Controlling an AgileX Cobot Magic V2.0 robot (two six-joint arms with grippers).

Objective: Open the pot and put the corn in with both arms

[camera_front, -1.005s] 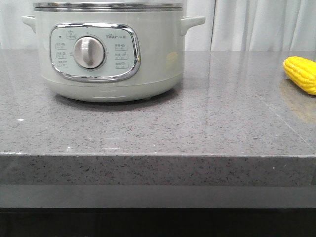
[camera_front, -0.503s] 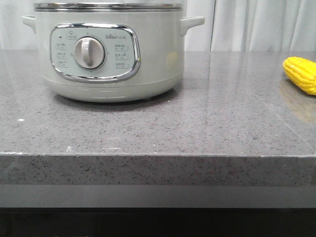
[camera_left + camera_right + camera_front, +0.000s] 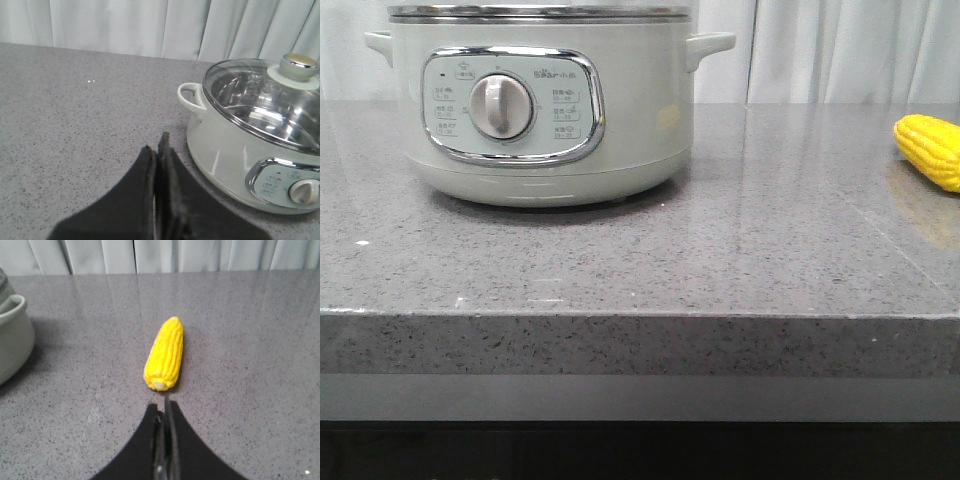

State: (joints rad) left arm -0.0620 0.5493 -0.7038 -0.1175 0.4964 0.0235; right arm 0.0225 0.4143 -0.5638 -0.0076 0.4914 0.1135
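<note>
no change since a second ago: pot (image 3: 540, 105) lidded, corn (image 3: 164, 354) untouched; my left gripper (image 3: 159, 150) and right gripper (image 3: 165, 407) fingers pressed together, empty. task unstarted.

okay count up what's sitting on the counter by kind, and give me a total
Pots: 1, the pale green pot, its glass lid on.
Corn cobs: 1, the yellow corn lying on the grey counter, apart from the pot.
Total: 2 things, counting pot and lid as one.
</note>
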